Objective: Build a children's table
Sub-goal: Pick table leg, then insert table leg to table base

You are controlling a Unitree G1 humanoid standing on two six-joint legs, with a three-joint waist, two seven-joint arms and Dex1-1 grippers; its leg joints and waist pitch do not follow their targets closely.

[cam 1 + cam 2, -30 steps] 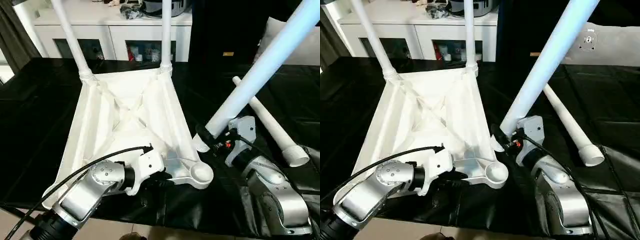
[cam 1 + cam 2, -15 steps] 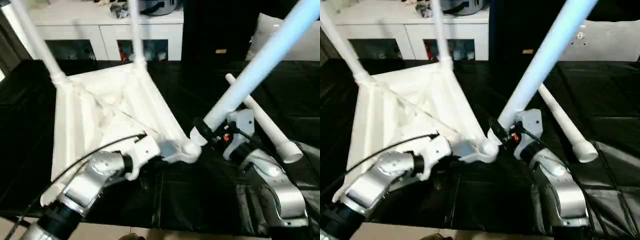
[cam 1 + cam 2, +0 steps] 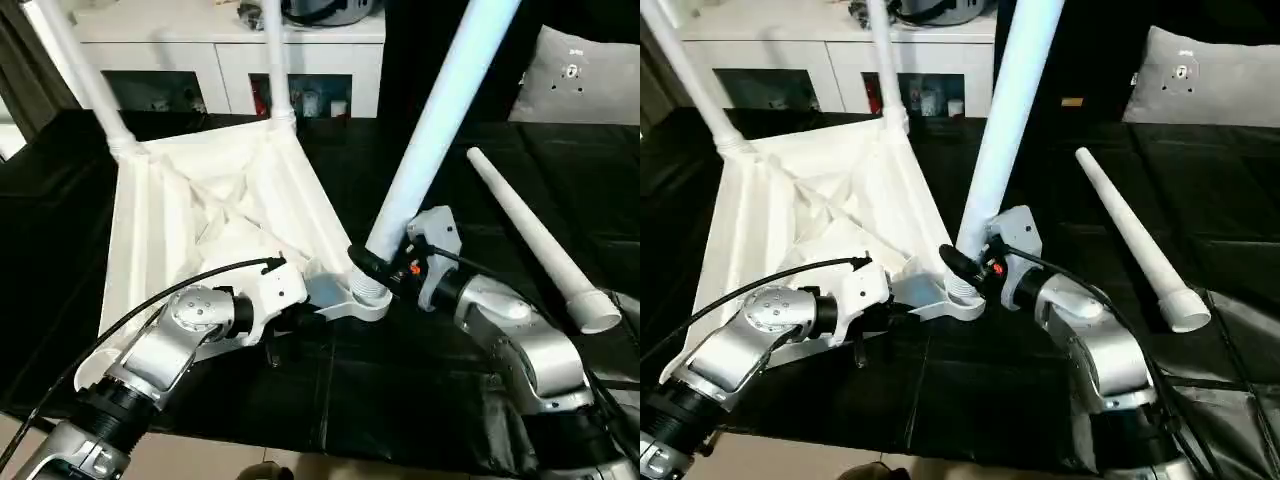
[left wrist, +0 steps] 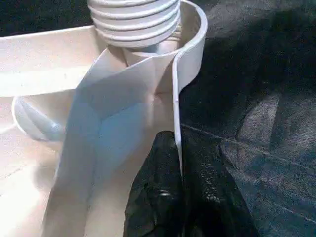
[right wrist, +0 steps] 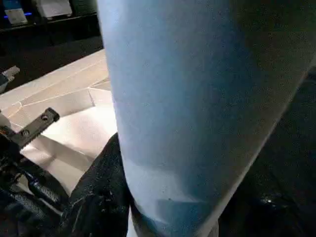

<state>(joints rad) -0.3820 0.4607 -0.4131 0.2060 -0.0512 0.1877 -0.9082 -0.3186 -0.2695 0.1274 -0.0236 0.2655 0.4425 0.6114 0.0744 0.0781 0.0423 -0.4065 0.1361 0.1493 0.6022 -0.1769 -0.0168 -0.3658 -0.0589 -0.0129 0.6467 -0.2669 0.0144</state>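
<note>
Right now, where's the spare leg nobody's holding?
In the left eye view the loose leg lies flat on the black table cover, on the robot's right, beyond the right forearm and below the grey cushion.

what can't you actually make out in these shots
- Head views: part of the near edge of the tabletop is hidden behind the left arm.
- Head views: the upper ends of the held leg and the two fitted legs are cut off by the top edge.
- Left wrist view: how deep the ribbed leg end sits in the corner socket is cut off by the top edge.
</note>
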